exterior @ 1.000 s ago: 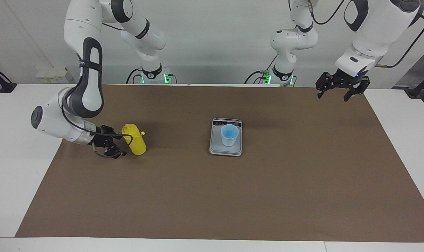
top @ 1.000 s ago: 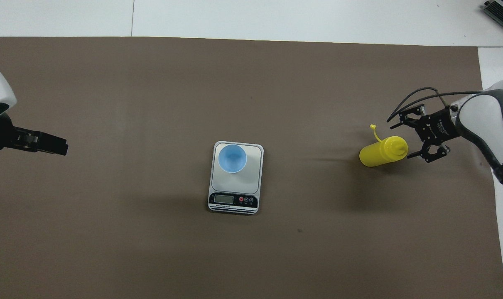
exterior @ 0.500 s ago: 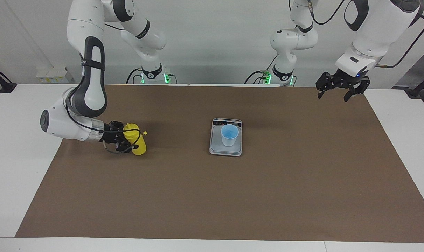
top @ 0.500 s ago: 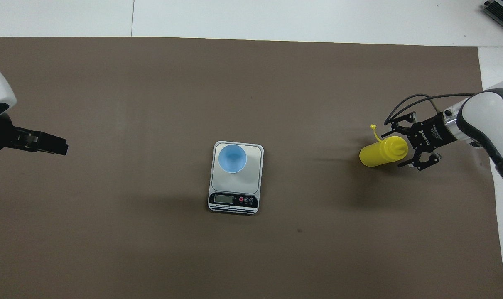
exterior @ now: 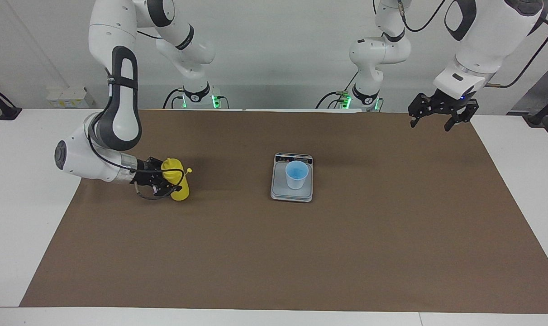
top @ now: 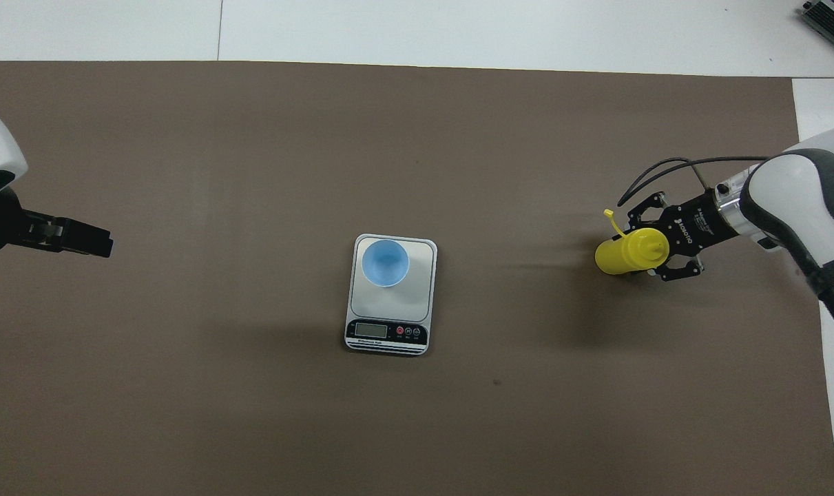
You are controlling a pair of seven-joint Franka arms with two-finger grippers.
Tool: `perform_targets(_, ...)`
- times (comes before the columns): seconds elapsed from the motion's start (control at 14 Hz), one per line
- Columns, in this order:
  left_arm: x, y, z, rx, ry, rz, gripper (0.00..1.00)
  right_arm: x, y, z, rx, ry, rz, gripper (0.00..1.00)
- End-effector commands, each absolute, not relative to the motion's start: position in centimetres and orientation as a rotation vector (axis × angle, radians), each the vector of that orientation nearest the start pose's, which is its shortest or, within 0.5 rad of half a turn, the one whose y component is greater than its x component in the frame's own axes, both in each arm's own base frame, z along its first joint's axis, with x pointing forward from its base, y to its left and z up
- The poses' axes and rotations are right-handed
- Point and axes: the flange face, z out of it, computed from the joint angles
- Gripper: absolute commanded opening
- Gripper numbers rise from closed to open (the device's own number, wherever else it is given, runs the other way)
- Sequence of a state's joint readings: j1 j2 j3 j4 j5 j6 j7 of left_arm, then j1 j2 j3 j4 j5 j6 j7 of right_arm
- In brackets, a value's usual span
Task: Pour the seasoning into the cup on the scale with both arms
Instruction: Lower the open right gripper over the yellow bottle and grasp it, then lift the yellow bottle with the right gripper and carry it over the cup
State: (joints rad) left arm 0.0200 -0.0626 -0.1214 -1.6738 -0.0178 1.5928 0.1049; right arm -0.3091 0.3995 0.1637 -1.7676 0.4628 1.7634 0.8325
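Since a second ago the right gripper [exterior: 167, 181] has slid in from beside the seasoning bottle [exterior: 178, 183] until its fingers bracket the yellow body just below the domed lid, and they are now closing on it from both sides. Its arm reaches in low and nearly level from the right arm's end of the table [exterior: 29, 217]. The bottle stands on the brown mat [exterior: 274, 253], well apart from the scale [exterior: 292, 192], and has tipped a little compared with its earlier pose; its small tethered cap [exterior: 189, 170] sticks out toward the scale. Whether the bottle's base has left the mat cannot be told.

In the overhead view the same move shows: the black fingers [top: 675, 272] of the right gripper [top: 654, 242] close around the bottle's [top: 620, 253] upper part, with the cap tether [top: 613, 222] pointing away from the robots.

At the middle of the mat lies the silver-grey scale [top: 417, 303], its dark display strip on the edge nearer the robots. The light blue cup [top: 385, 263] stands upright on its platform, toward the edge farther from the robots.

At the left arm's end, the left gripper [exterior: 438, 118] has not moved: it hangs raised over the middle of the mat's side edge, fingers spread apart and holding nothing, waiting.
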Motion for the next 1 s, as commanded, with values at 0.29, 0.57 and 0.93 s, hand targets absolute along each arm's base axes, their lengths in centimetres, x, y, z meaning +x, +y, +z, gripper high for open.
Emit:
perform_targets(0.29,52.9,-5.6,61.6,-3.135,0.334,0.035,1.0,60.6,-4.3,37.0,-2.231,1.548,0.625,0.0)
perform_targets(0.57,52.9,-5.6,61.6,-3.135,0.334,0.035,1.0,62.0,-0.3,40.9,-2.186,1.672,0.527,0.0)
perform_targets(0.93,52.9,-5.6,61.6,-3.135,0.334,0.035,1.0,63.3,8.1,46.0,-2.244,1.823,0.353,0.0)
